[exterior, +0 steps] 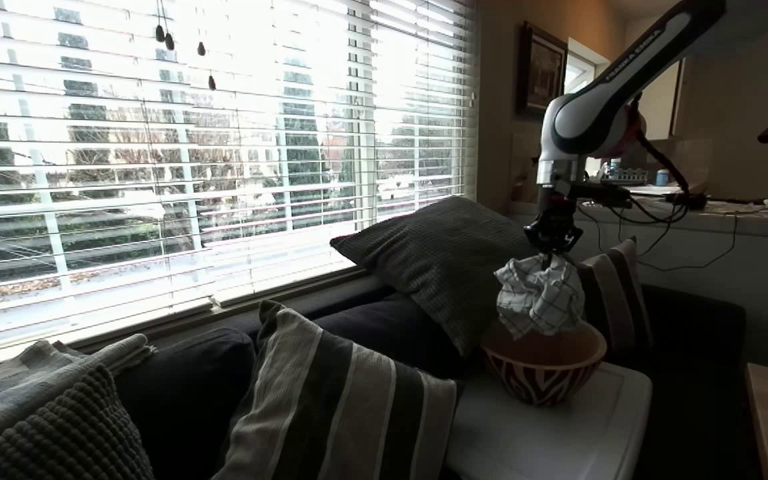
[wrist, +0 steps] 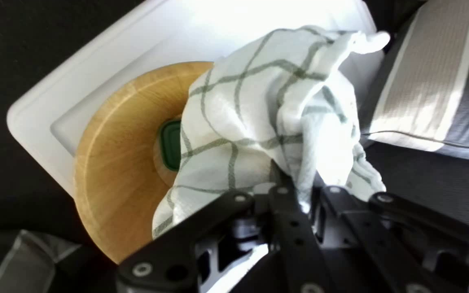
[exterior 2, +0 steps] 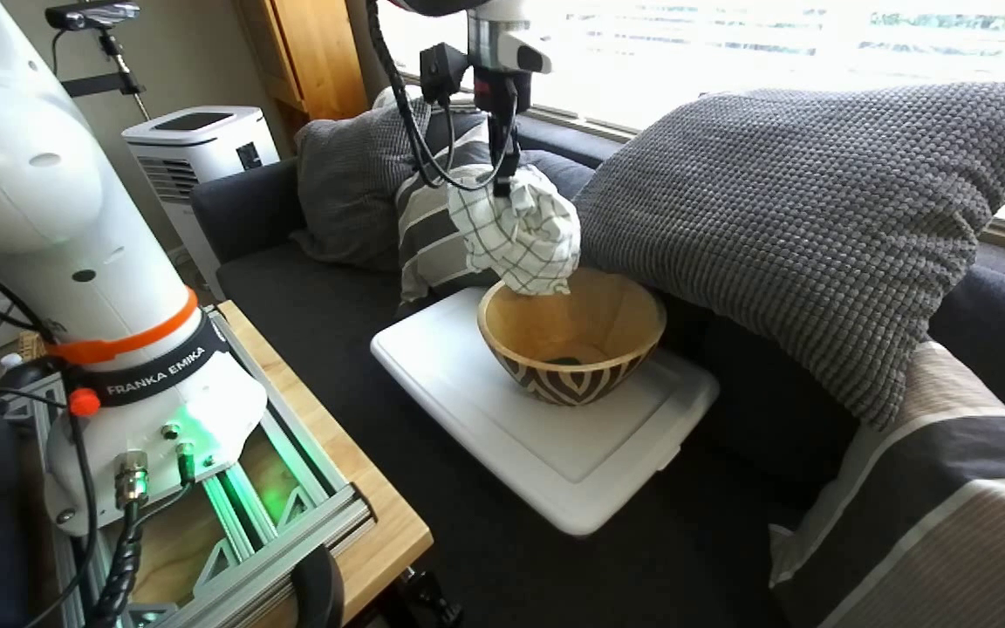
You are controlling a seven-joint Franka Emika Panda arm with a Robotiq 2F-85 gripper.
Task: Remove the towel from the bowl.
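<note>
White checked cloth towel (exterior 2: 524, 231), crumpled and hanging over the flared wooden bowl (exterior 2: 616, 305).
The jaws of the black jointed gripper (wrist: 308, 195) clench a bunched fold of it; whether the lower folds touch the rim, I cannot tell. Dark wavy bands pattern the bowl's outside; inside, smooth grain surrounds a rounded green piece (wrist: 171, 145). Beneath lies a smooth white plastic panel (exterior 2: 468, 384); a knobbly grey cushion (exterior 2: 799, 209) leans nearby.

We see the wooden bowl (exterior 2: 594, 381) in both exterior views, along window blinds (exterior: 217, 147) and down past the robot base (exterior 2: 145, 419). The wrist view peers closely down.
</note>
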